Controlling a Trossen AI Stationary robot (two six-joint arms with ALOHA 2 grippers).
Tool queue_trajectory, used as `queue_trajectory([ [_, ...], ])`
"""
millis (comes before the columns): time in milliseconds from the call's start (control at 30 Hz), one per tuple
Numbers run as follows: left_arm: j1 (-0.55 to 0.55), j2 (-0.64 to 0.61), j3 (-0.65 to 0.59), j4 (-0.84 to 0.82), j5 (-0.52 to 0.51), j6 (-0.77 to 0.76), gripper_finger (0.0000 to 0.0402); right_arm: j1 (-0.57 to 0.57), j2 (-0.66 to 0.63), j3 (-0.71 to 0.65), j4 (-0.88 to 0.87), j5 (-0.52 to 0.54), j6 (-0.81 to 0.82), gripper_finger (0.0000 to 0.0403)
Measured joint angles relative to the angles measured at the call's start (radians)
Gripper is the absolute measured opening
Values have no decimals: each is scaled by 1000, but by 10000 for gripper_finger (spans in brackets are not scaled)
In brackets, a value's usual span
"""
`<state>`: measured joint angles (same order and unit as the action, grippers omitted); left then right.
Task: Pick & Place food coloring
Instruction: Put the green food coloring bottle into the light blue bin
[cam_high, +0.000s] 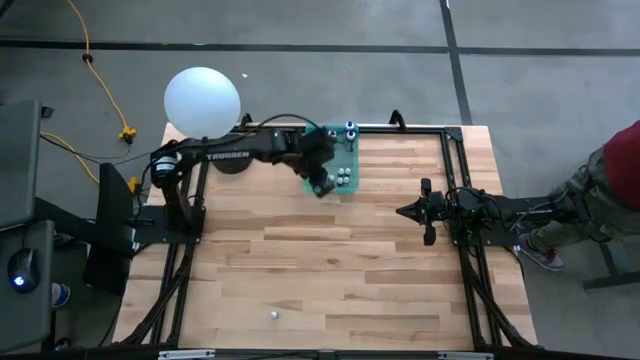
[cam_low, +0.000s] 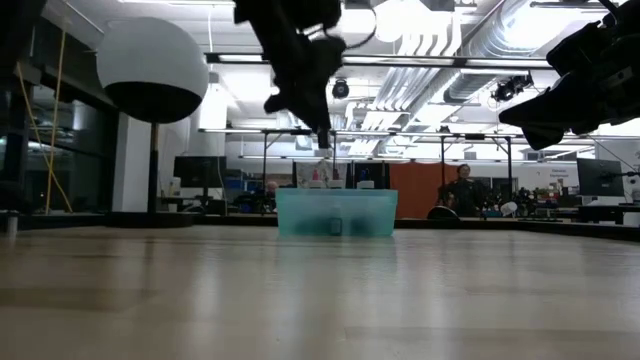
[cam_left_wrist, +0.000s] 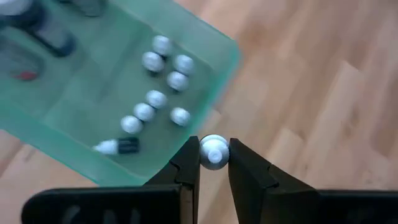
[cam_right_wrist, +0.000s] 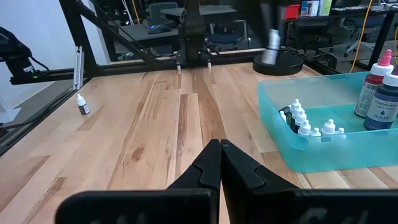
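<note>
The left gripper (cam_left_wrist: 214, 163) is pinched on one small white-capped food coloring bottle (cam_left_wrist: 214, 152), its fingers pressed against the bottle's sides with the cap facing the wrist camera, so the bottle's long axis appears to run roughly vertical, in line with the drop; the gripper hangs above the teal bin (cam_high: 349, 172), close to the bin's near edge rather than its middle; in the left wrist view the held bottle sits right at the rim line, with wood showing on one side and the bin floor on the other, so whether it is fully inside the rim I cannot tell; a short shift further over the bin looks wise before letting go. Inside the bin a cluster of small white-capped bottles (cam_left_wrist: 157, 98) stands upright, one little bottle (cam_left_wrist: 118, 146) lies on its side, and three larger bottles (cam_right_wrist: 378, 93) stand at the bin's far end. One stray bottle (cam_high: 273, 314) stands on the table (cam_high: 330, 270), well apart from the bin, nearer the front edge. The right gripper (cam_right_wrist: 220, 163) is pressed together on nothing, waiting over the table beside the bin, well clear of it.
</note>
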<state>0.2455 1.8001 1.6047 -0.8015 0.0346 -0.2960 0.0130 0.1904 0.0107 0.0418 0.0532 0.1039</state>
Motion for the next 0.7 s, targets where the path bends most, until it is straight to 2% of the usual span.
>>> queue_trajectory([
  [400,78,120,0,106,-83,-165,51,0,0,0,0,0,0,0],
  [700,83,153,-1,134,-283,-214,51,0,0,0,0,0,0,0],
])
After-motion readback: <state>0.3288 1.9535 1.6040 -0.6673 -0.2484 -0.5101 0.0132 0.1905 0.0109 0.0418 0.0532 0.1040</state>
